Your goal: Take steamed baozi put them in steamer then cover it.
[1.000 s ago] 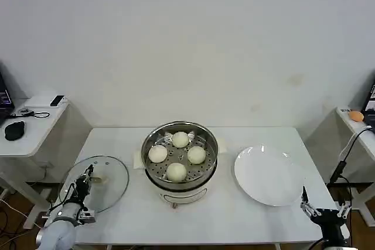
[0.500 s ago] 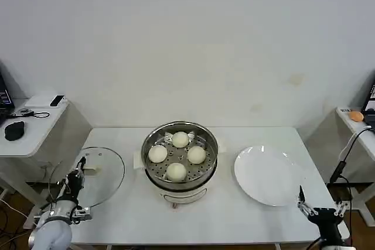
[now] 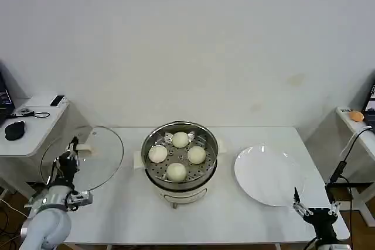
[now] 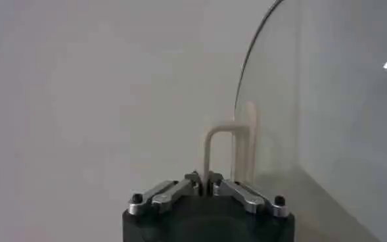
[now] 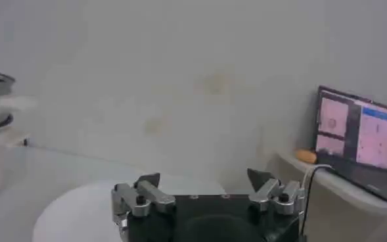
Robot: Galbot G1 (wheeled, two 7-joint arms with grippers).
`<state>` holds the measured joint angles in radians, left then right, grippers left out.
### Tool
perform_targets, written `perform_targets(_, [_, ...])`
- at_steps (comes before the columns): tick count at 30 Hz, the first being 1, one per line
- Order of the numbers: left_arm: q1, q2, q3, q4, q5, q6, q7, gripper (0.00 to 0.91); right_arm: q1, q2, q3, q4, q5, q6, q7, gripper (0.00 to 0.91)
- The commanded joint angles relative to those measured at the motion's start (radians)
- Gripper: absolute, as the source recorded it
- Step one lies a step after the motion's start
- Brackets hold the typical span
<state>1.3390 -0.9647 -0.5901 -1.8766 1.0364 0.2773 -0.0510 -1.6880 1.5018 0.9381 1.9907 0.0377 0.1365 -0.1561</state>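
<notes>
From the head view: four steamed baozi [image 3: 177, 155] sit in the steamer [image 3: 180, 159]; left of it the left gripper [image 3: 71, 150] lifts the glass lid [image 3: 82, 159], which looks rigid, breakable and slick, best held by its handle. Left wrist view: fingers pinched tight on the lid handle [image 4: 227, 150]. Right wrist view: the right gripper [image 5: 204, 186], beyond the white plate [image 3: 268, 175] from the steamer, hangs wide open, holding nothing.

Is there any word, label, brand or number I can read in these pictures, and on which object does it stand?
No text can be read.
The laptop screen on the side desk shows windows, but their content is too blurred to read.
The steamer, glass lid and plate carry no visible marking.
</notes>
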Motion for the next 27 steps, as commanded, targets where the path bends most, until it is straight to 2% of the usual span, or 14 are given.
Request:
perform_targets(1, [-0.096, 0.015, 0.159, -0.147, -0.006, 0.109, 0.115, 0.0, 0.002, 0.003, -0.012, -0.013, -0.024, 0.004, 0.0, 0.907])
perform_targets(7, [-0.189, -0.003, 0.307, -0.15, 0.021, 0.147, 0.158, 0.0, -0.016, 0.027, -0.018, 0.008, -0.074, 0.015, 0.001, 0.907])
perform_targets(11, [-0.241, -0.061, 0.39, -0.143, 0.052, 0.176, 0.188, 0.0, -0.026, 0.042, -0.018, 0.019, -0.089, 0.02, 0.004, 0.907])
perform_targets(16, [-0.27, -0.116, 0.446, -0.123, 0.103, 0.189, 0.213, 0.0, -0.037, 0.07, -0.043, 0.027, -0.122, 0.019, 0.008, 0.907])
perform_targets(27, [-0.414, -0.163, 0.545, -0.012, 0.145, 0.212, 0.246, 0.0, -0.033, 0.077, -0.073, 0.014, -0.157, 0.018, 0.02, 0.907])
